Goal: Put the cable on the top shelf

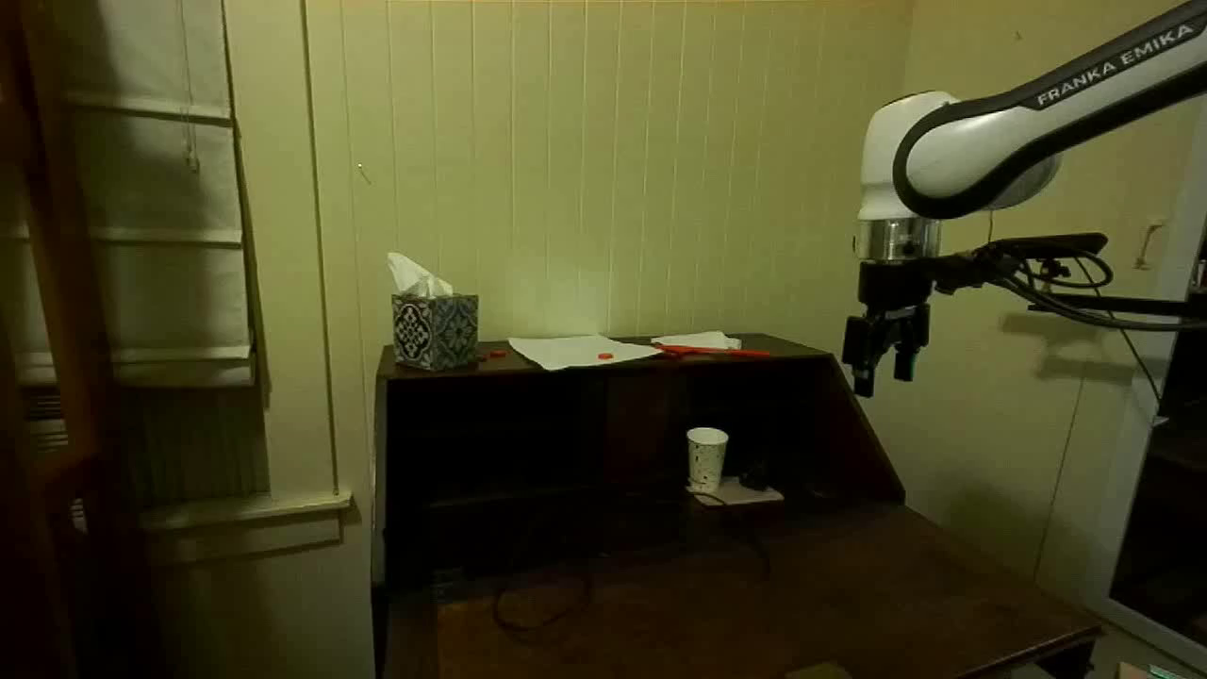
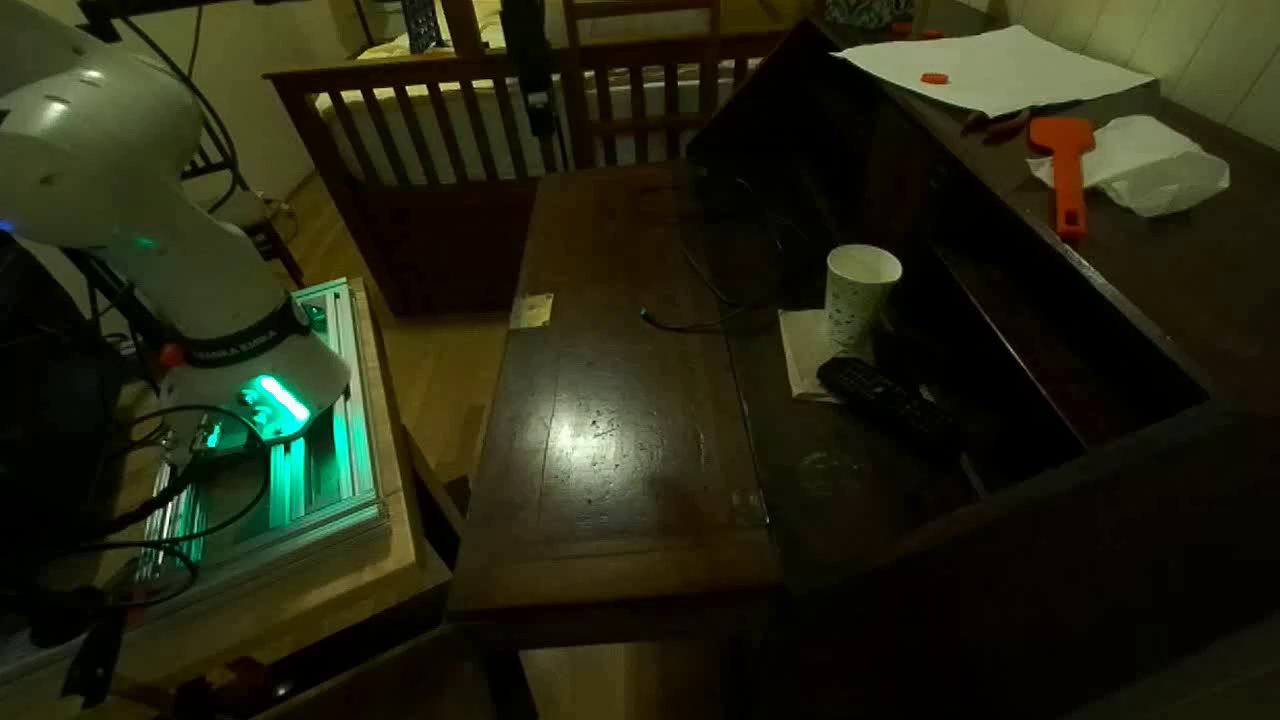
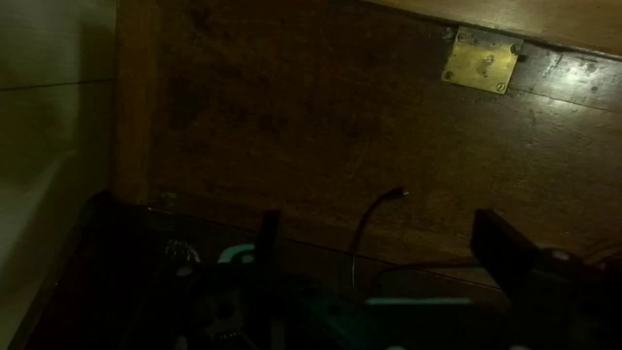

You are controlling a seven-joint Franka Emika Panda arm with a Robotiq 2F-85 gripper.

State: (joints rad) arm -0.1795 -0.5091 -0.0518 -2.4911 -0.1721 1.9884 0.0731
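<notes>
Wrist view: your gripper [image 3: 378, 214] gapes wide over the desk [image 3: 291, 121]. In an exterior view, tissue [image 1: 415, 275] pokes from the box [image 1: 436, 330]; the cup [image 1: 706, 462] below hides none of it. Past the red tool [image 1: 712, 351] the top shelf [image 1: 800, 348] runs to its edge. Your cable [image 3: 361, 225] lies on the desk, thin, dark, looped.

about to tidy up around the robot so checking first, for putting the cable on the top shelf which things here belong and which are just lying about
For the job:
top shelf
cable, lying below it
gripper, open

Just lying about:
tissue box, paper sheet and orange tool, on that shelf
cup and remote, below it
</notes>
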